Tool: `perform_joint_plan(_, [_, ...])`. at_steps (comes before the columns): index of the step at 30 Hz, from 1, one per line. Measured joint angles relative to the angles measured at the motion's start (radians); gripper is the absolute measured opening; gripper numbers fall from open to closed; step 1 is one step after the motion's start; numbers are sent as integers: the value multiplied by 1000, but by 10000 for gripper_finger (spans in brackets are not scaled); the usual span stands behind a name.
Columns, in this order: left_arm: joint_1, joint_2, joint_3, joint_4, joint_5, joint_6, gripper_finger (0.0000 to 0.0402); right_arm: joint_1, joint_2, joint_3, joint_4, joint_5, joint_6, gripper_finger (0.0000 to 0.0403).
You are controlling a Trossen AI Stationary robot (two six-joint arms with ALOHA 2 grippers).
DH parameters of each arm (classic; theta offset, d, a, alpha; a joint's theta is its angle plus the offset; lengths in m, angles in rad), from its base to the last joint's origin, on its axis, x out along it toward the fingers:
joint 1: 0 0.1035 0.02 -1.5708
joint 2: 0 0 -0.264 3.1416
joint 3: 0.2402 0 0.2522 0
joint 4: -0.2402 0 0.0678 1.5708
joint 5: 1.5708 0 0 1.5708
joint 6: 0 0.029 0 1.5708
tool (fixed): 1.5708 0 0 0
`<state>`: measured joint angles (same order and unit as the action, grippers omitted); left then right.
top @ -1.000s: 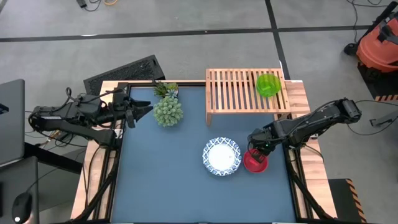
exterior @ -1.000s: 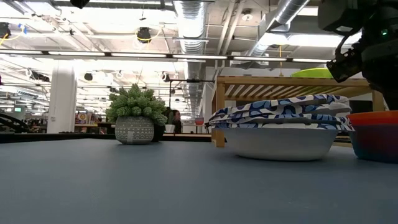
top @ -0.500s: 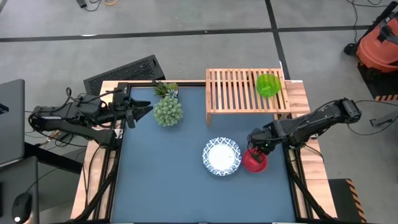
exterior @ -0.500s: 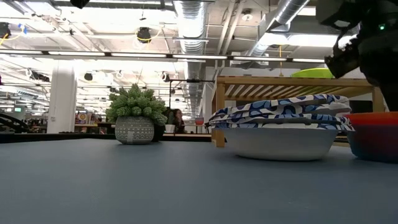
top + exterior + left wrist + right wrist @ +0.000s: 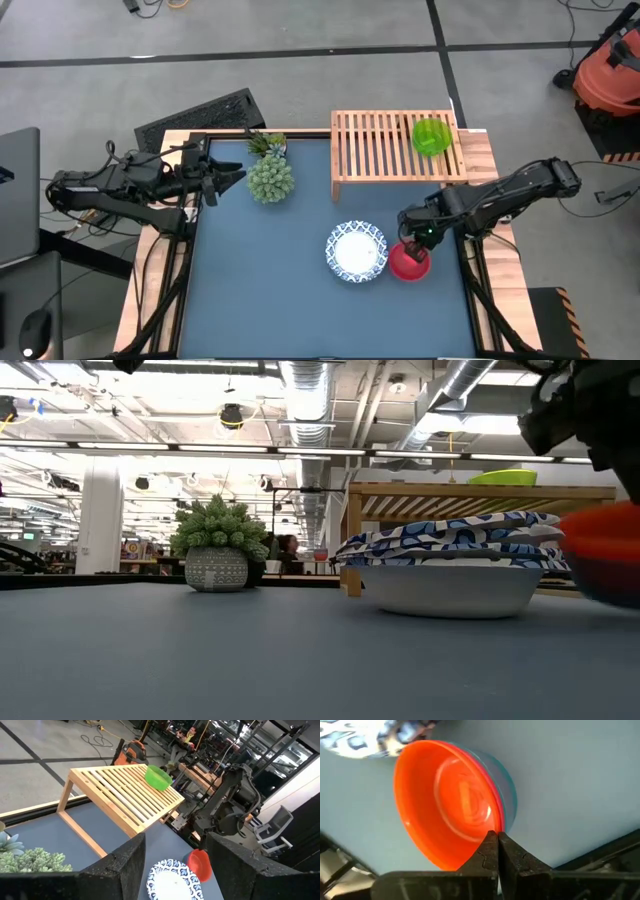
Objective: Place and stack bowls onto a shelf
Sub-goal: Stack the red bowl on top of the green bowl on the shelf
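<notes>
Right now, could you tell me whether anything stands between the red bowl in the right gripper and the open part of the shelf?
Nothing visible blocks it. The right gripper pinches the red bowl, lifted and tilted, just in front of the shelf. The lime green bowl sits at the shelf's right end; the white patterned bowls lie aside.

Grey concrete floor (image 5: 330,75) surrounded the table, with an orange shop vacuum (image 5: 610,70) and bright ceiling strip lights (image 5: 200,452).

left arm (image 5: 130,187) black, cabled | right arm (image 5: 500,200) black (green LED)
</notes>
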<state>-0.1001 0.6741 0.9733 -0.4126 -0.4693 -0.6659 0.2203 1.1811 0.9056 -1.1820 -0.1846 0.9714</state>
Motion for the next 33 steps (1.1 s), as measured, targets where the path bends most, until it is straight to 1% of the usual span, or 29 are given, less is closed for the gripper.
perform_joint_plan(4, [0,0,0,0,13,-2,197,0,-5,30,-5,-1,0,16])
perform_joint_plan(7, [0,0,0,0,16,-4,197,-9,-9,42,-55,-4,-1,16])
perform_joint_plan(10, [0,0,0,0,16,-4,197,-11,-30,41,9,-1,-12,16])
perform_joint_plan(12, [0,0,0,0,16,-4,197,-20,-48,45,15,-24,-3,16])
perform_joint_plan(15, [0,0,0,-1,16,-4,197,-24,-74,42,48,-27,10,16])
perform_joint_plan(18, [0,0,0,-1,15,-4,197,-34,-79,42,7,-30,18,16])
perform_joint_plan(20, [0,0,0,-1,15,-4,197,-34,-86,42,14,-31,10,16])
perform_joint_plan(23, [0,0,0,-1,15,-9,197,-42,-81,42,-45,-77,4,16])
perform_joint_plan(26, [0,0,0,-1,15,-10,197,-43,-86,41,24,-87,-11,16])
perform_joint_plan(30, [0,0,0,-1,15,-11,196,-53,-109,41,50,-86,-11,16])
perform_joint_plan(33, [0,0,0,-1,14,-10,197,-58,-110,41,-17,-50,12,16])
